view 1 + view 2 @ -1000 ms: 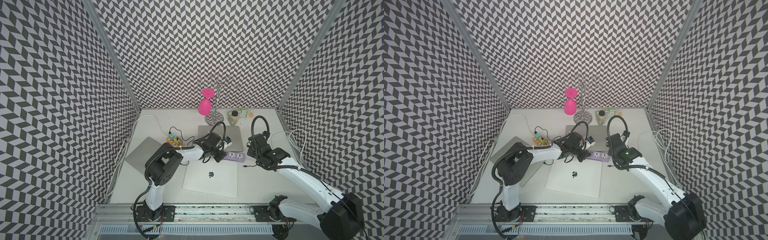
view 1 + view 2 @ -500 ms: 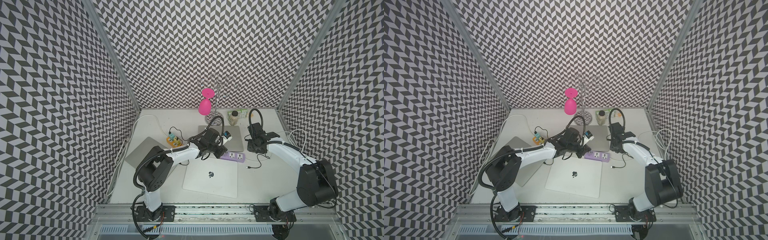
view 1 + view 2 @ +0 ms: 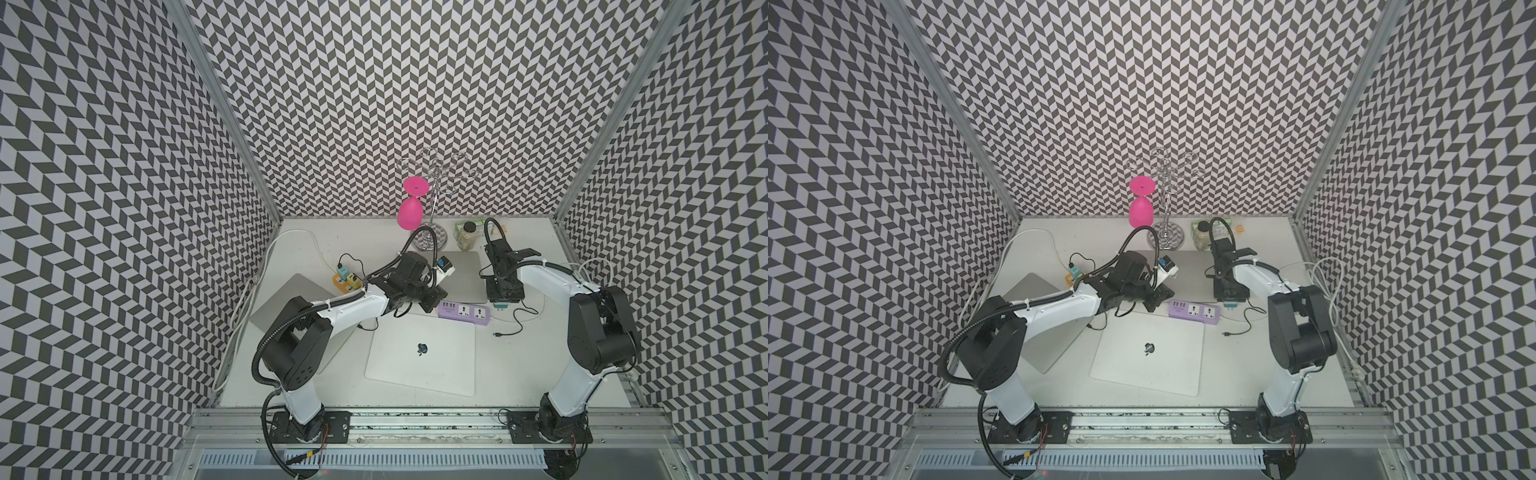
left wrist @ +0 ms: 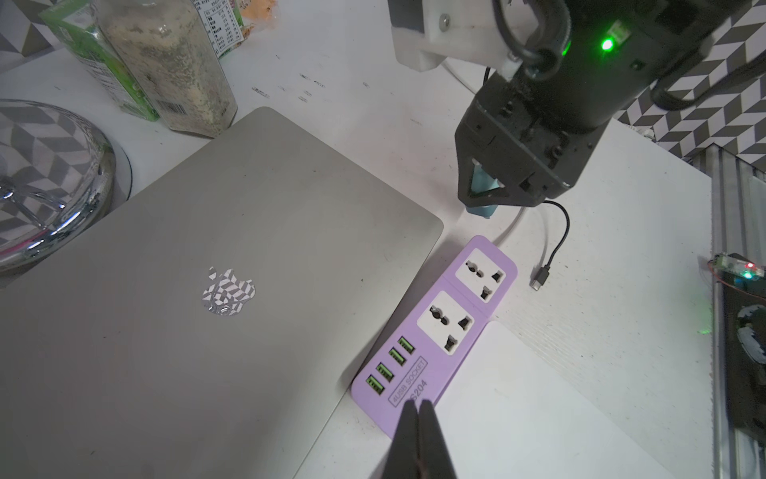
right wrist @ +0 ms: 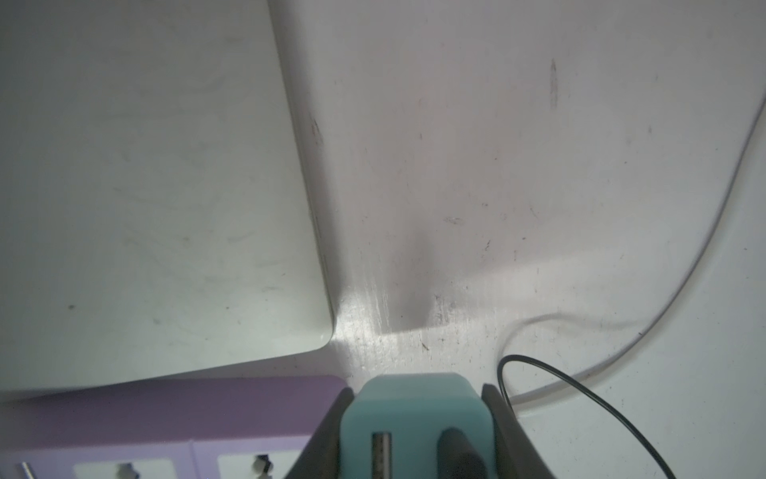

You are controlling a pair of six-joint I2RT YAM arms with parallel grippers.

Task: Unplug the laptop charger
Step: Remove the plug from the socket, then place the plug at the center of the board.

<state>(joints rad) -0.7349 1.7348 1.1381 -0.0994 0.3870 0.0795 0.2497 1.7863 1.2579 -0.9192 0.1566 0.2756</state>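
Note:
The laptop charger (image 5: 414, 419) is a teal block. My right gripper (image 5: 418, 392) is shut on it, one finger on each side. In both top views the charger (image 3: 501, 308) hangs just past the right end of the purple power strip (image 3: 463, 311), clear of its sockets. Both sockets of the strip (image 4: 439, 331) show empty in the left wrist view. Its thin black cable (image 4: 555, 244) trails loose on the table, and the plug end (image 4: 540, 284) is free. My left gripper (image 4: 418, 408) is shut and empty, its tips raised just left of the strip's end with the USB ports.
A white laptop (image 3: 422, 353) lies shut in front of the strip, a grey one (image 4: 207, 290) behind it and another (image 3: 291, 299) under the left arm. At the back stand a chrome rack (image 3: 432, 208) with a pink glass (image 3: 409, 212) and jars (image 3: 467, 235). White cords (image 3: 590, 266) run along the right side.
The right arm has folded back with its elbow raised, while its gripper stays with the charger at the strip's right end. The left gripper has drawn back to the left, off the strip.

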